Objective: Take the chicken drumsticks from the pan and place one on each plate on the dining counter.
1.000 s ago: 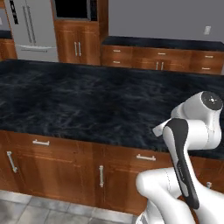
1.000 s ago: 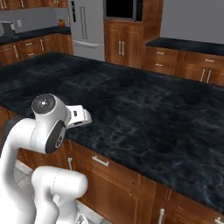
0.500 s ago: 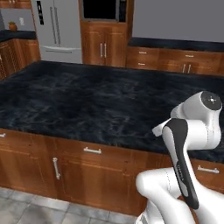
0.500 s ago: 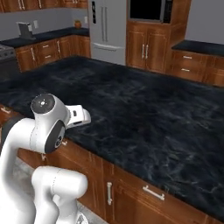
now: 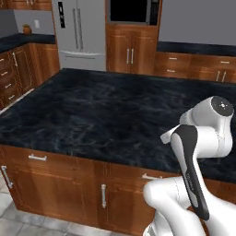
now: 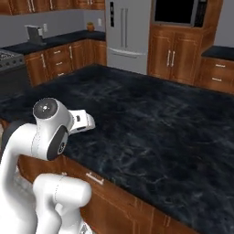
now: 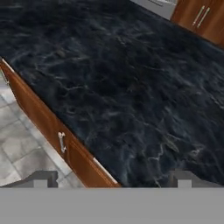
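The dining counter point(image 5: 101, 110) is a wide island with a black marbled top over brown wooden cabinets, and it spreads in front of me point(image 6: 160, 123). In the hand view my gripper point(image 7: 113, 179) hangs above the counter's near edge point(image 7: 131, 87). Its two dark fingertips point(image 7: 41, 177) stand far apart with nothing between them, so it is open. The arm is folded close to the base, with the hand just over the counter's front edge. The chicken drumsticks, the pan and the plates are out of view.
A steel fridge point(image 5: 78, 32) and a built-in microwave point(image 5: 133, 11) stand at the back wall among wooden cabinets. A stove point(image 6: 9, 68) stands beside the left wall counter. Grey tiled floor point(image 7: 22, 144) lies below the island's front drawers.
The whole scene has slid to the right in both base views, so the base has moved left along the island. The arm keeps its folded pose and the gripper stays open.
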